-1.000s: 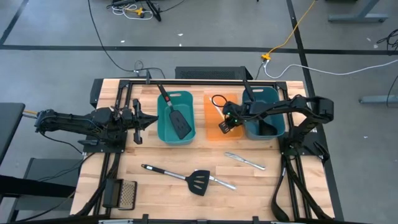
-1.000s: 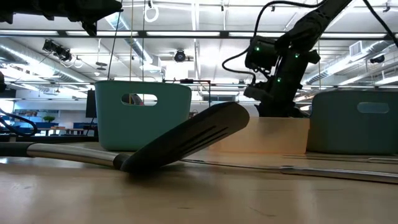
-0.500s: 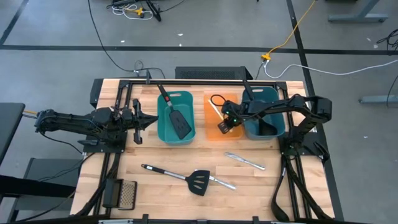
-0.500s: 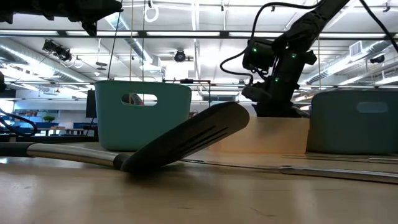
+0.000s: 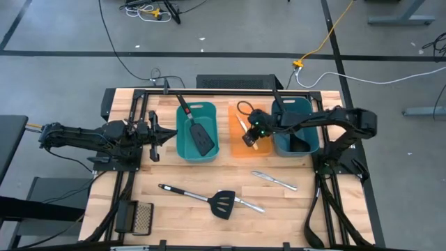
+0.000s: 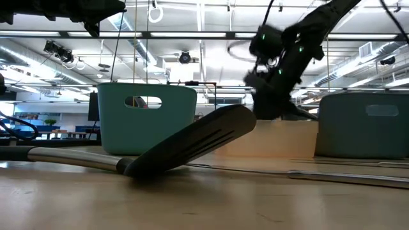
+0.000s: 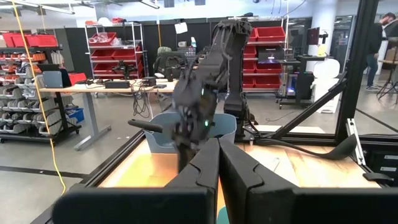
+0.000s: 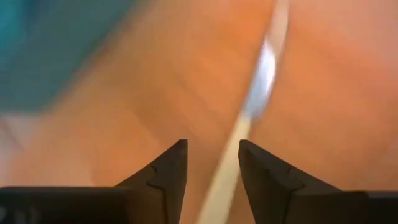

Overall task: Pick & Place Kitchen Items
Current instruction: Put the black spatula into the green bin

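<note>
My right gripper (image 5: pixel 249 139) hangs open over the orange bin (image 5: pixel 237 150), pointing steeply down. The small yellow-handled knife (image 8: pixel 264 68) lies on the bin floor beyond the fingers, apart from them. A black slotted spatula (image 5: pixel 223 203) lies on the table near the front, its blade raised in the low view (image 6: pixel 192 144). To its right lies a silver table knife (image 5: pixel 275 181). A second black spatula (image 5: pixel 198 136) leans in the left teal bin (image 5: pixel 182 150). A black utensil (image 5: pixel 298 143) rests in the right teal bin (image 5: pixel 310 111). My left gripper (image 5: pixel 155 134) waits shut at the table's left.
A small mesh grater (image 5: pixel 139 216) sits at the near left corner. The three bins stand in a row along the table's back. Bare wood lies between the bins and the utensils at the front. Dark frame rails (image 5: pixel 209 90) run along the table's edges.
My right gripper has risen out of the orange bin and turned a little about its wrist. In the low view it now stands above the bin's rim. The small knife stays in the bin.
</note>
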Robot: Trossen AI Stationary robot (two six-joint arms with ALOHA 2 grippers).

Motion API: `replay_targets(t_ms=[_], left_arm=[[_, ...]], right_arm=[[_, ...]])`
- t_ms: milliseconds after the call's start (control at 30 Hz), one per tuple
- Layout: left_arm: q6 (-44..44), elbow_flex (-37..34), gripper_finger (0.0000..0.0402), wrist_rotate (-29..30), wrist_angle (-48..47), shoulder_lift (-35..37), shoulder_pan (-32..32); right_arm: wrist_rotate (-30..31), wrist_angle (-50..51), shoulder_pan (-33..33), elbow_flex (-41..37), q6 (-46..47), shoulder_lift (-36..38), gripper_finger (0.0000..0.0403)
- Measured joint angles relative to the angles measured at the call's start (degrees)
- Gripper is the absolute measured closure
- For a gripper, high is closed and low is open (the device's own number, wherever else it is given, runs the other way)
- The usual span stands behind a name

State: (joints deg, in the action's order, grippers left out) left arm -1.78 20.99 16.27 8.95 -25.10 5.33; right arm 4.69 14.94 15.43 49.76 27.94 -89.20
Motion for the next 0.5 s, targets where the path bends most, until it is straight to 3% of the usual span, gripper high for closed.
replay_targets(t_ms=[167, 267, 400, 500], left_arm=[[0.1, 0.0, 0.0388, 0.0, 0.0, 0.0, 0.0], [0.1, 0.0, 0.0388, 0.0, 0.0, 0.0, 0.0], [0.1, 0.0, 0.0388, 0.0, 0.0, 0.0, 0.0], [0.1, 0.0, 0.0388, 0.0, -0.1, 0.0, 0.0]], right_arm=[[2.9, -10.6, -3.5, 0.0, -12.4, 9.0, 0.0271], [3.2, -18.0, -7.1, 0.0, -20.4, 15.7, 0.0308], [-1.8, -24.2, -12.5, 0.0, -29.8, 24.9, 0.0384], [-3.4, -24.1, -16.2, 0.1, -33.0, 31.6, 0.0388]])
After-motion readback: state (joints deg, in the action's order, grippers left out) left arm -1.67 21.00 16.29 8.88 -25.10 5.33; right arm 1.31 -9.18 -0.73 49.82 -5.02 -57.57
